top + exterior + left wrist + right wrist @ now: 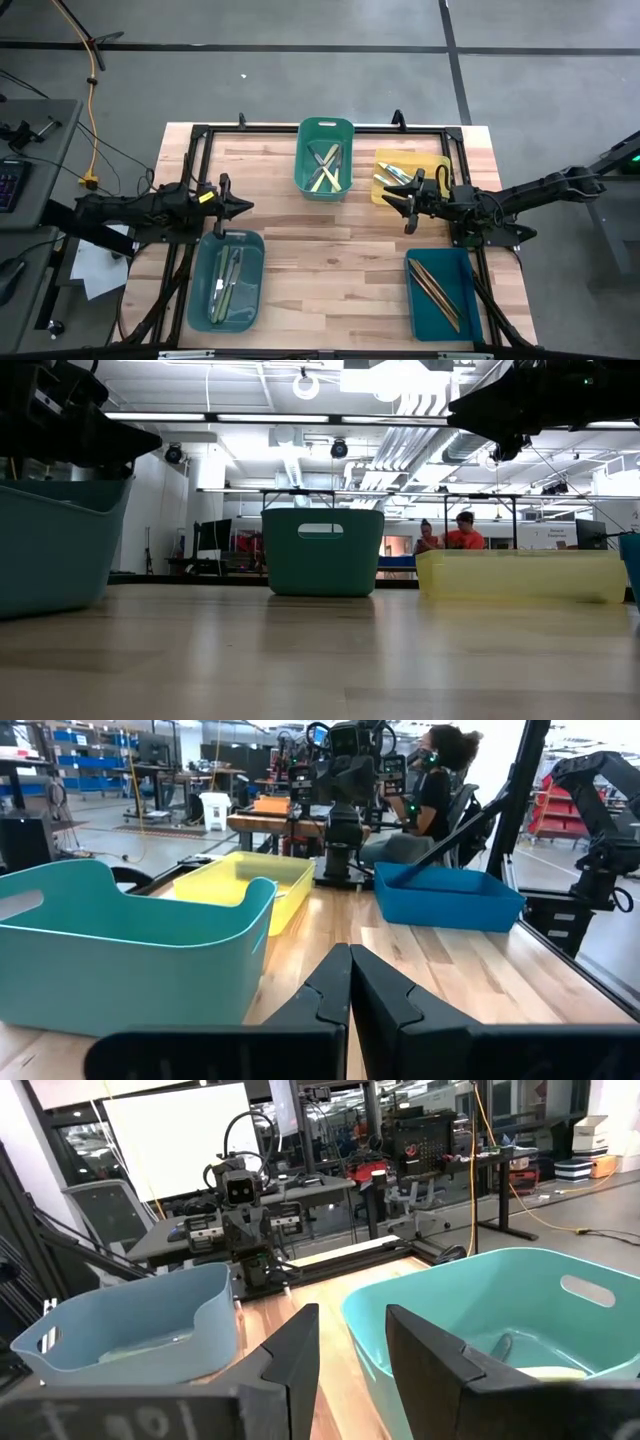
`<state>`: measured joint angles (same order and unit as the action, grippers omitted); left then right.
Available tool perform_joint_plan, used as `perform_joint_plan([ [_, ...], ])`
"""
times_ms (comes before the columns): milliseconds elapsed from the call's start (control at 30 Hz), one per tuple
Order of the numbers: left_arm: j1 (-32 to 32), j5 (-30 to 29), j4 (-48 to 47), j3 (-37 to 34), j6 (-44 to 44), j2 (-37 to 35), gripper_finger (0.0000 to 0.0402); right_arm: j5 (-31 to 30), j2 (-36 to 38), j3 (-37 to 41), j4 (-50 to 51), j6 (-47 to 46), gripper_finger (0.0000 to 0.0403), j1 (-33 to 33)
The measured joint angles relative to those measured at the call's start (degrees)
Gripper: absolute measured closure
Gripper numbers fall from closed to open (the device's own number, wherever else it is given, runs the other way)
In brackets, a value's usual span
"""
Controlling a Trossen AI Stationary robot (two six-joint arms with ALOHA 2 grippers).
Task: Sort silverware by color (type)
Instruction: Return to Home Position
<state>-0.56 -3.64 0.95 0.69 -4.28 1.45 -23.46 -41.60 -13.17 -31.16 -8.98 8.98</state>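
The left tool [247, 207] is hovering pinched closed near the left blue bin [255, 300], where green silverware [226, 280] is lying. More pieces are resting in the teal bin [325, 124], yellow bin [435, 162] and right blue bin [462, 275]. The right tool [396, 210] is hanging with fingers parted, overlapping the yellow bin. The wooden desk [330, 240] is sitting bare between them. Beyond it is a lit workshop, where two people [450, 532] are sitting.

The silverware [327, 168] has metal ends, the teal bin [322, 565] is smooth plastic, the table [320, 650] faintly glossy wood.
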Motion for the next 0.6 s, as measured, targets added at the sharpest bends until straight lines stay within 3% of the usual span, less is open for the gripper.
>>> perform_joint_plan([
  [200,0.0,0.0,0.0,0.0,0.0,0.0,0.0401,0.0,0.0,0.0,-0.5,0.0,0.0295,0.0],
  [400,0.0,0.0,0.0,0.0,0.0,0.0,0.0401,0.1,2.7,0.0,0.4,0.0,0.0386,0.0],
  [600,0.0,0.0,0.0,0.0,0.0,0.0,0.0401,0.8,8.5,0.0,9.2,0.4,0.0398,0.1],
])
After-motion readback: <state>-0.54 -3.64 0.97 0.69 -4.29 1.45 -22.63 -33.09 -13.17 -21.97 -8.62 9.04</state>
